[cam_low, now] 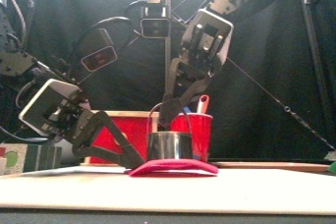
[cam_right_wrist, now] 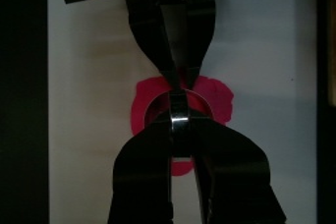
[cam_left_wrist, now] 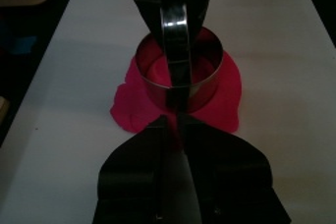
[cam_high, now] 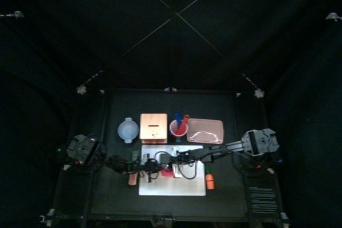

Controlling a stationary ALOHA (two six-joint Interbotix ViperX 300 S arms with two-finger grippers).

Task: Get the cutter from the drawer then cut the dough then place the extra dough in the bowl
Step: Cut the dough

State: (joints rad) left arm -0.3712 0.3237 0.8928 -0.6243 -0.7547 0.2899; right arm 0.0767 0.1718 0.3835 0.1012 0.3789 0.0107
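A round metal cutter (cam_low: 171,146) stands upright on a flat pink dough disc (cam_low: 174,168) on the white cutting board (cam_high: 190,186). Dough spreads out all round the ring (cam_left_wrist: 179,71). My right gripper (cam_low: 175,113) comes down from above and is shut on the cutter's wire handle (cam_right_wrist: 183,105). From the left, my left gripper (cam_low: 138,155) reaches in low. Its jaws are well apart at the base of the cutter's near wall (cam_left_wrist: 171,120). In the top view both grippers meet over the dough (cam_high: 166,171).
Behind the board stand a blue-grey bowl (cam_high: 128,129), the pale wooden box (cam_high: 154,127) with its red drawer front (cam_low: 125,130), a red cup (cam_low: 198,132) with toy knives, and the pink tray (cam_high: 207,130). Bare board lies to the right of the dough.
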